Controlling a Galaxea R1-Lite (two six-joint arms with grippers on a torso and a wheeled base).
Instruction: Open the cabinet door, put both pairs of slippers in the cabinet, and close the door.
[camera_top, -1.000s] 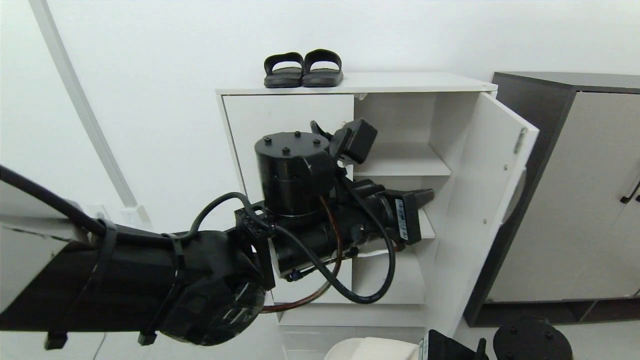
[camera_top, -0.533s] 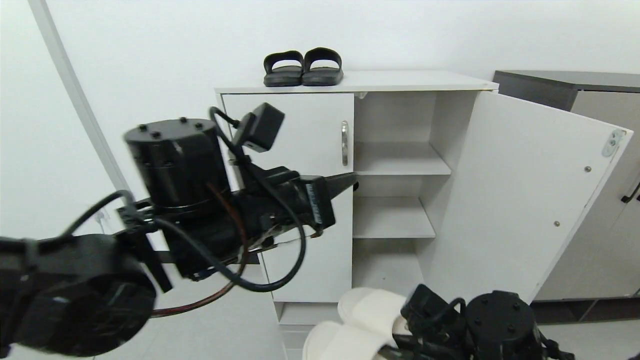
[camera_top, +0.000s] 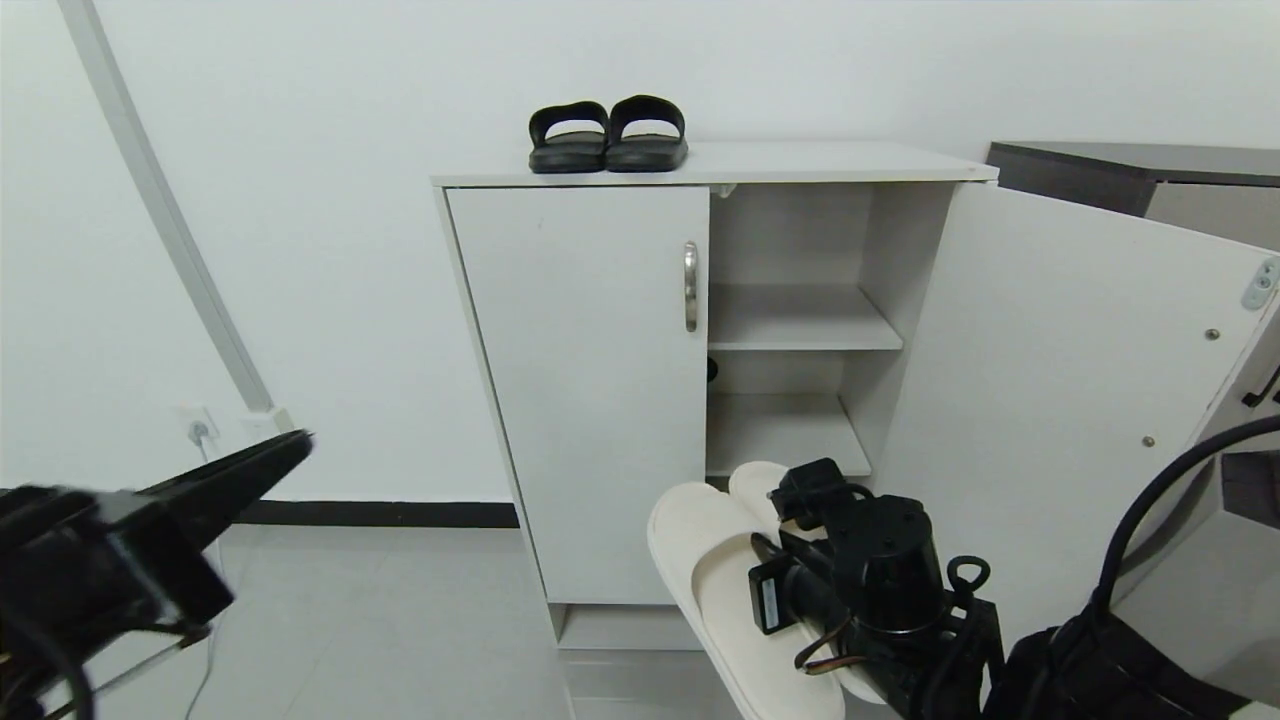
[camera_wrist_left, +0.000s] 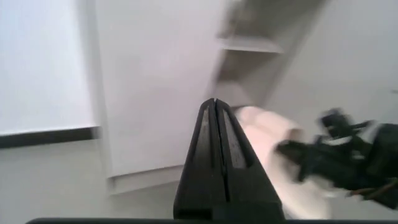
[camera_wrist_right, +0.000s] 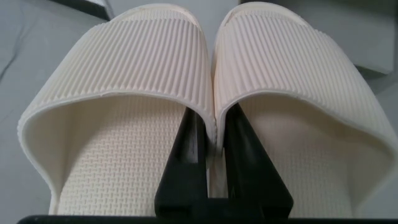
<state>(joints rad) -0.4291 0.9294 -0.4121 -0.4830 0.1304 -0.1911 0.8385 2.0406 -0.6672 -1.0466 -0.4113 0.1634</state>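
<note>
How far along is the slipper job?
Done: the white cabinet's right door stands open. In hand: the right gripper is shut on the cream ribbed slippers, before the open shelves. Left: shelving them, then the black slippers on the cabinet top, then closing the door.

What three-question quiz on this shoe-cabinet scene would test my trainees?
1. True or false: the black slippers lie inside the cabinet.
2. The right pincer is shut on: A) the white slippers; B) a door handle; C) nothing.
3. Fill in: the cabinet's right door stands ____.
Key: 1 false, they lie on top; 2 A; 3 open.
</note>
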